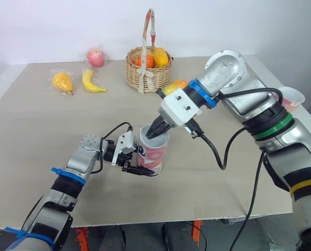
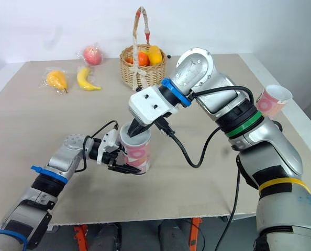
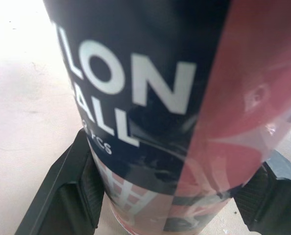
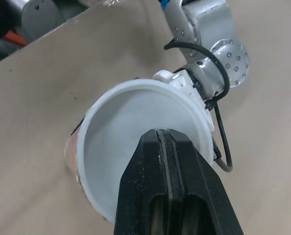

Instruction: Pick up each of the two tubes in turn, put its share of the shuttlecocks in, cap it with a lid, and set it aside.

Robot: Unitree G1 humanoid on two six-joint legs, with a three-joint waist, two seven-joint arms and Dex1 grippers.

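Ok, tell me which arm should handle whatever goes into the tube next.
Probably right. The left gripper is clamped around the tube, steadying it on the table, while the right gripper is shut, empty, over its open mouth.

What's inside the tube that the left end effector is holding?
The tube shows its bare white inner wall near the rim. The right end effector, fingers shut, sits at its mouth and covers the bottom, so I cannot tell whether anything lies down there.
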